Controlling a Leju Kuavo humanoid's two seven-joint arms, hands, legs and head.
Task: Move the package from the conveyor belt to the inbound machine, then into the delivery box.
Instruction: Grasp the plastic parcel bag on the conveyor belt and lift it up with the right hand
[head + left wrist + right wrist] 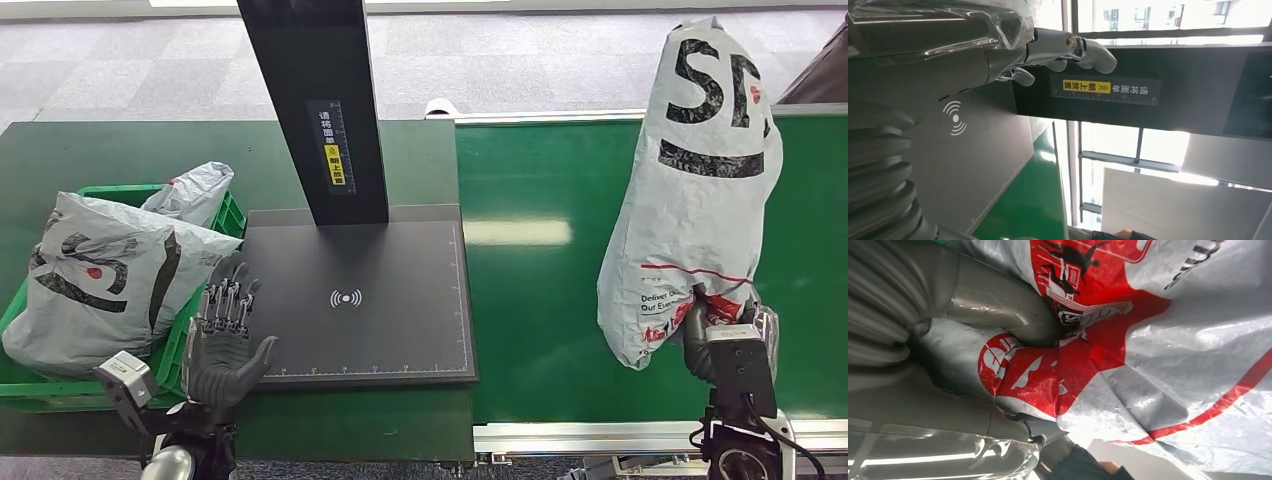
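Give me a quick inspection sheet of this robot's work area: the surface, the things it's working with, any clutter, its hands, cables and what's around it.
Surface: glossy green conveyor belt beside a dark green table.
Job's things: grey plastic courier bag with black lettering and red print, lifted above the belt; flat black scanning platform with a black post, nothing on it; green plastic crate holding two similar grey bags.
Clutter: nothing seen.
Hands: right hand grips the courier bag's lower end; left hand holds nothing, fingers apart, at the platform's crate-side edge.
Cables: a black cable by the right wrist.
Surroundings: grey tiled floor; windows in the left wrist view.
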